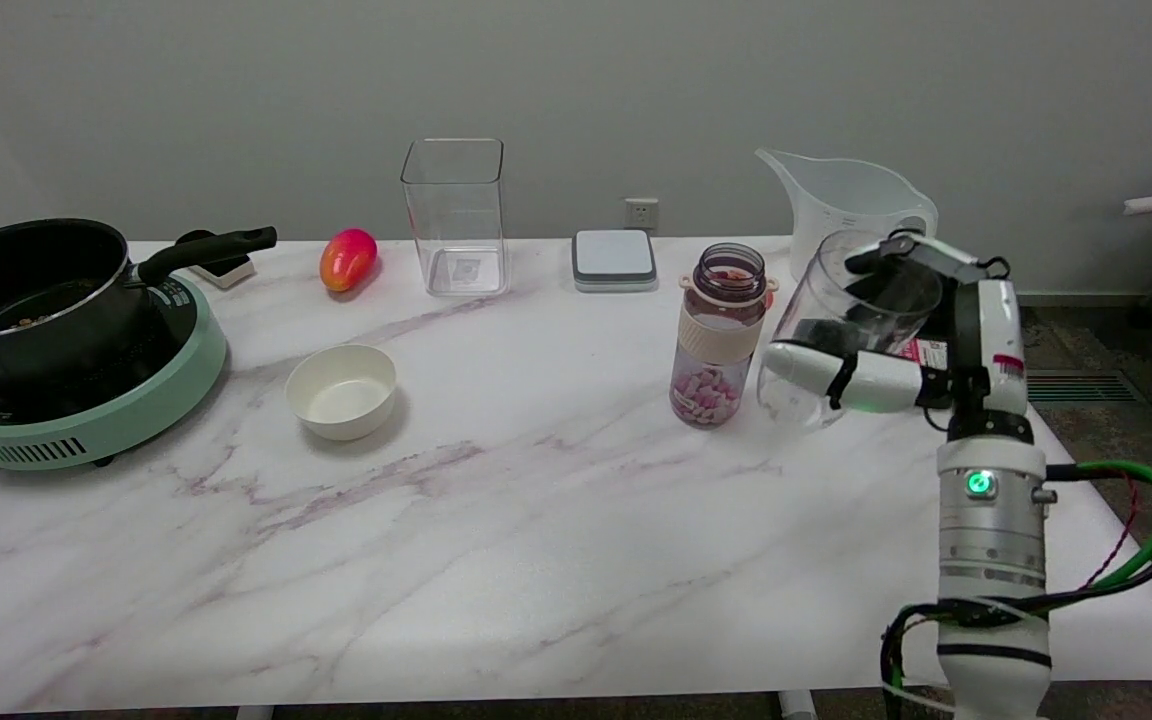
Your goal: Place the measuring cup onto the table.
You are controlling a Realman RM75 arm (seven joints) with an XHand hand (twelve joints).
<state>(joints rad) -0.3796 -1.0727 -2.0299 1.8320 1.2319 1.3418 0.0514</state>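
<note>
The right hand [911, 330] is gripping a clear measuring cup [841, 320], fingers wrapped around it, tilted, right beside the bottle [719, 335] over the worktop [536, 520].

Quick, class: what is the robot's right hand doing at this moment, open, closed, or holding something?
Right hand: holding the clear measuring cup, fingers wrapped around it, tilted, near the table's right side.
</note>
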